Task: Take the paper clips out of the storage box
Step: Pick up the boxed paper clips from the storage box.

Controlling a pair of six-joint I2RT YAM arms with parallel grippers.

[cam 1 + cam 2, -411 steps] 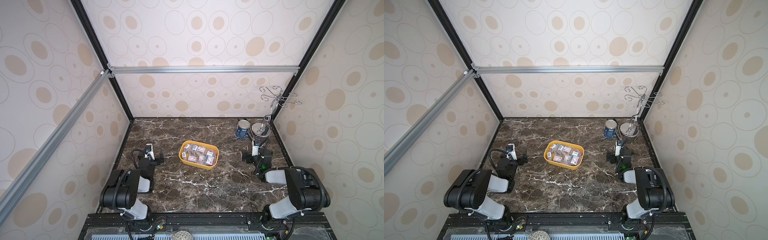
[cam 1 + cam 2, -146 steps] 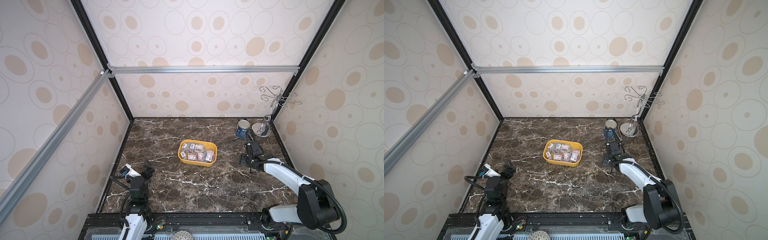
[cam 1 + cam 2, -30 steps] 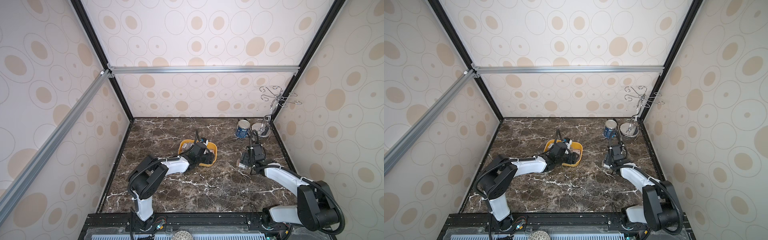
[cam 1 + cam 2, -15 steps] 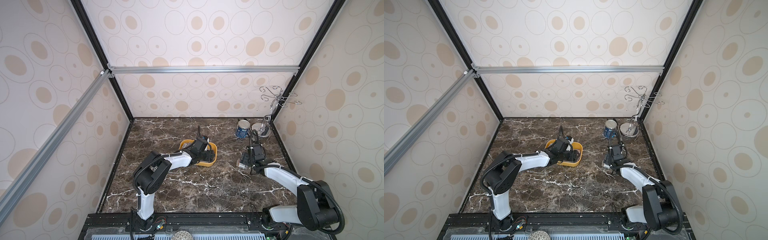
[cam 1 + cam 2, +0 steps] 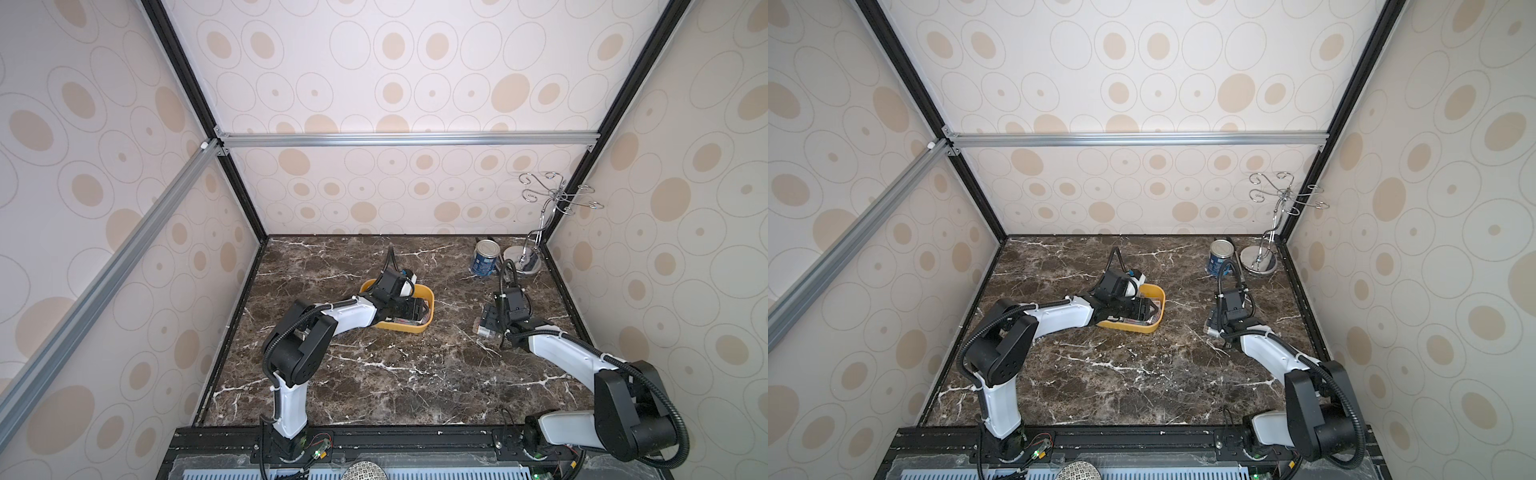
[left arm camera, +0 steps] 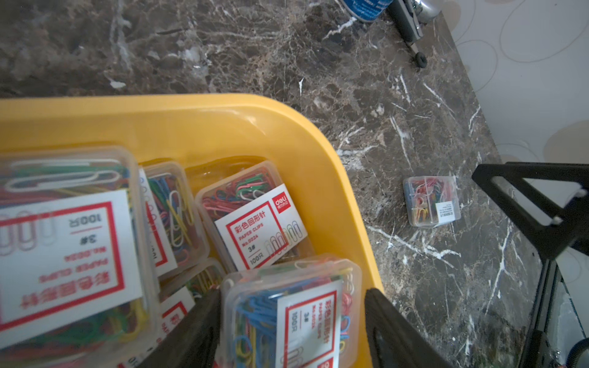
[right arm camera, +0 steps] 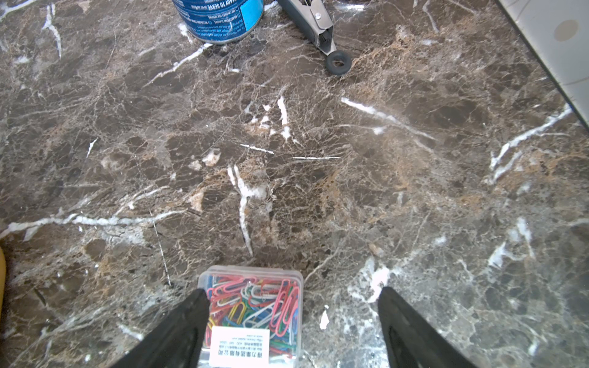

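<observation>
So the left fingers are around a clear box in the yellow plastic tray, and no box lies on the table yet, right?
No. One small clear plastic box of clips already lies on the marble table, between the right fingers; the right wrist view shows it. The rest holds.

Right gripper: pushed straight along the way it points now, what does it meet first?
Likely the clear paper clip box on the table, lying between the open jaws of the right gripper, nearer one side. Beyond it, only bare marble before the blue can; depth is hard to judge.
</observation>
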